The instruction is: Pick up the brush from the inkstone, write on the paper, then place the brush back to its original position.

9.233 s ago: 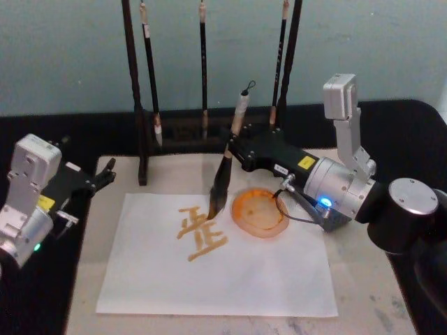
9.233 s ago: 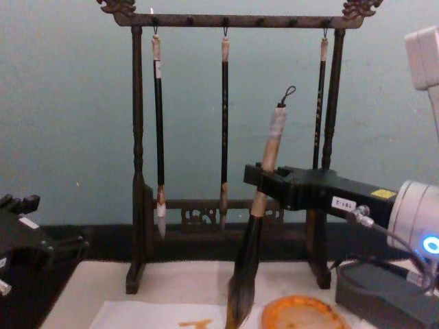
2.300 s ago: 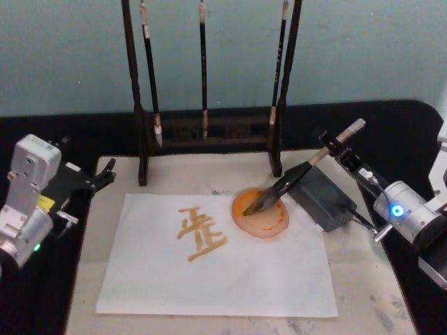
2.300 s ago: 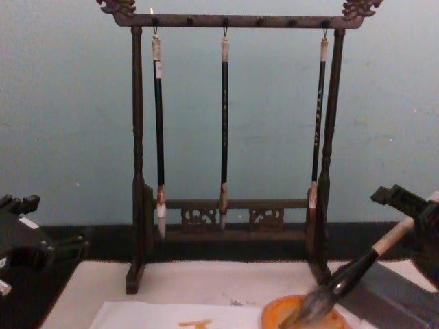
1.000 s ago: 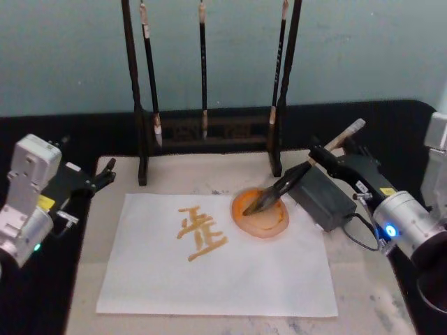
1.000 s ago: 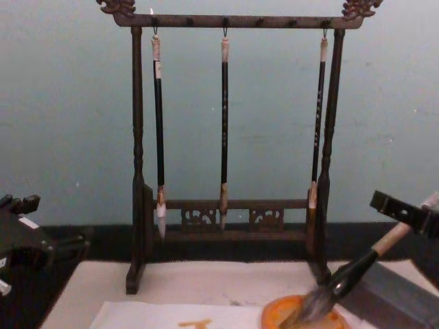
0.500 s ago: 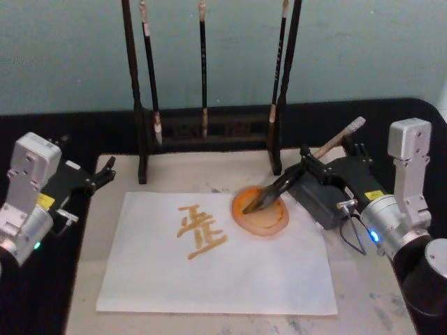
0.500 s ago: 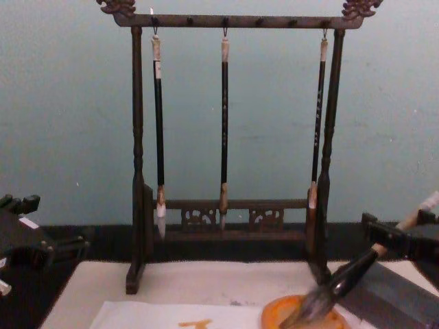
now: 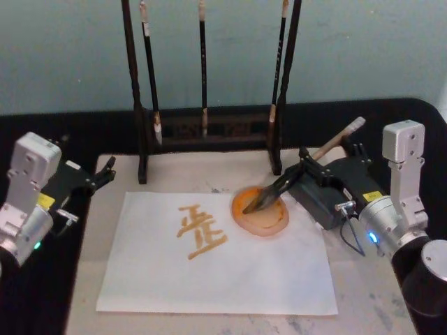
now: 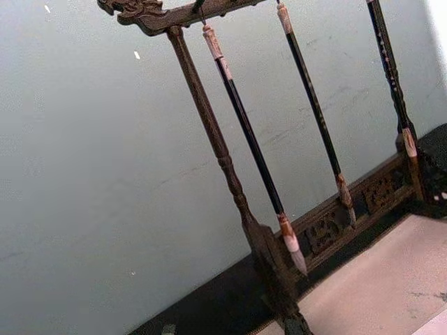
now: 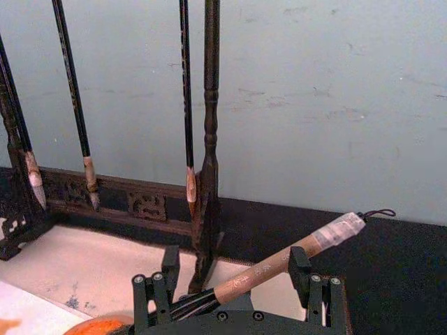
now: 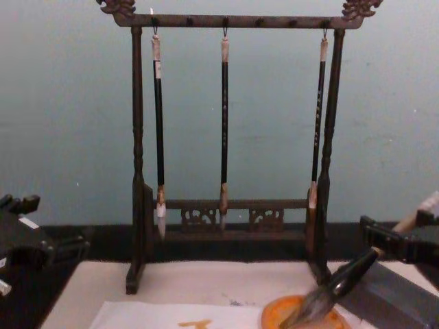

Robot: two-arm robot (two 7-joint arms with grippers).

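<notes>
The brush [image 9: 283, 184] lies tilted, its dark bristles in an orange dish [image 9: 269, 222] and its shaft leaning on the dark grey inkstone block [image 9: 323, 204]. The pale handle [image 11: 279, 261] sticks up past the block. My right gripper [image 9: 328, 155] is open and straddles the handle, its fingers [image 11: 167, 264] apart on either side without pinching it. In the chest view the brush [image 12: 336, 284] slants up toward the right gripper [image 12: 401, 233]. The white paper [image 9: 209, 279] carries orange strokes [image 9: 199, 234]. The left gripper [image 9: 105, 171] rests open at the mat's left edge.
A dark wooden rack [image 12: 226, 22] with three thin hanging brushes [image 12: 224, 123] stands at the back of the cream mat [image 9: 174, 178]. Its right post [image 11: 209, 139] rises close behind the right gripper. Black table surface [image 9: 112, 132] surrounds the mat.
The brush, held upright over the paper nine seconds ago, now lies released on dish and block. Over the last half second the right wrist stayed nearly still; the left arm stayed still.
</notes>
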